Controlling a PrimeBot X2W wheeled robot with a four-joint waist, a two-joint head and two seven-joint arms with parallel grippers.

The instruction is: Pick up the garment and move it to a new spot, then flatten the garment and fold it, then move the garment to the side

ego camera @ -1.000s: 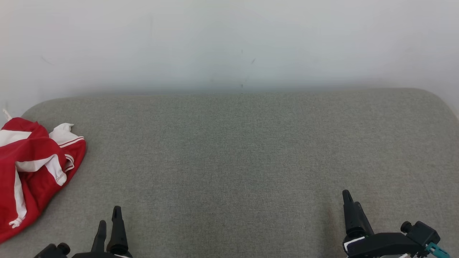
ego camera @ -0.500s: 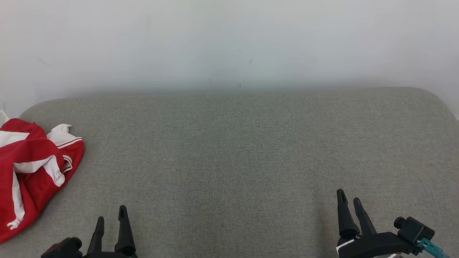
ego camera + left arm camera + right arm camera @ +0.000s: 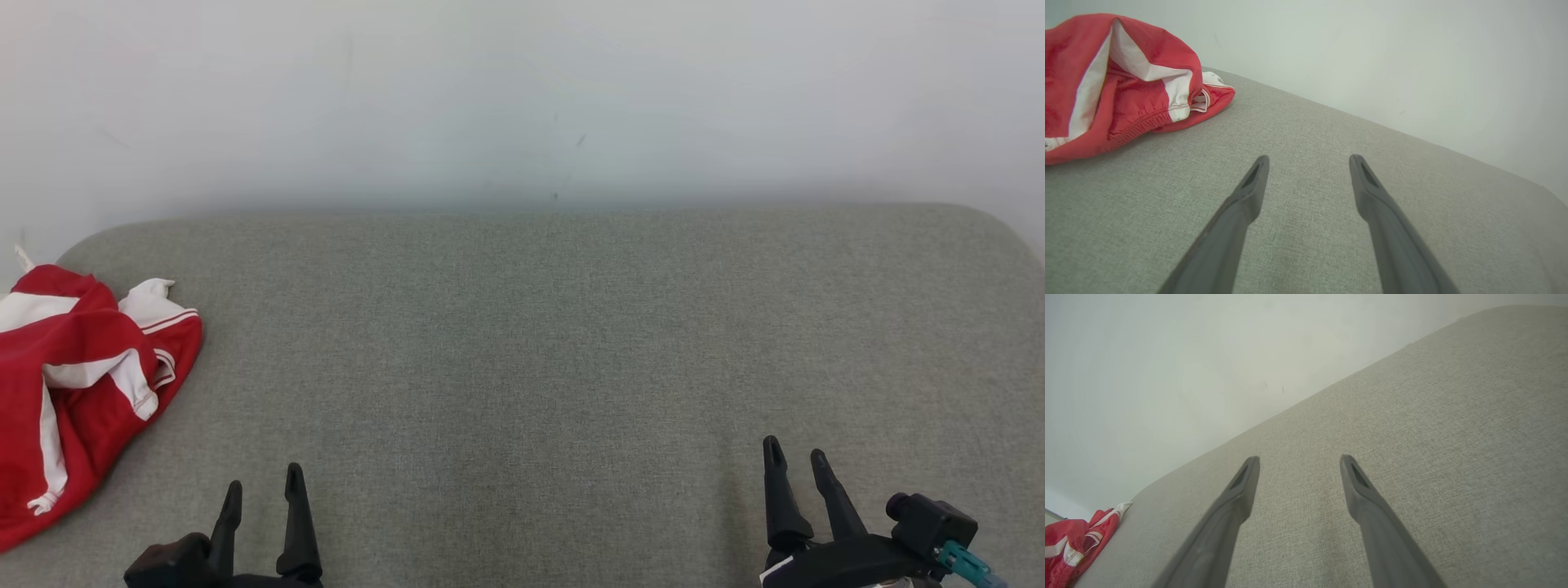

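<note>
A crumpled red garment with white stripes and white trim (image 3: 82, 384) lies in a heap at the far left end of a padded bench covered in grey woven fabric (image 3: 531, 327), with part of it running past the left edge of the head view. A plain pale wall (image 3: 522, 82) rises directly behind the bench. The left gripper (image 3: 264, 482) sits low at the bottom left of the head view, its 2 long dark fingers (image 3: 1241, 212) spread wide with only bare grey fabric between them, gripping nothing. In the left wrist view the garment (image 3: 1126, 81) is up and to the left of those fingers, near but clearly apart from them, and a gathered elastic hem and a folded white panel can be seen on it. The right gripper (image 3: 794, 449) sits at the bottom right of the head view, well apart from the garment, and its 2 fingers (image 3: 1372, 522) are likewise wide apart and hold nothing. In the right wrist view a small part of the garment (image 3: 1073, 547) appears at the lower left corner, at the far end of the bench. Neither gripper touches the cloth.
</note>
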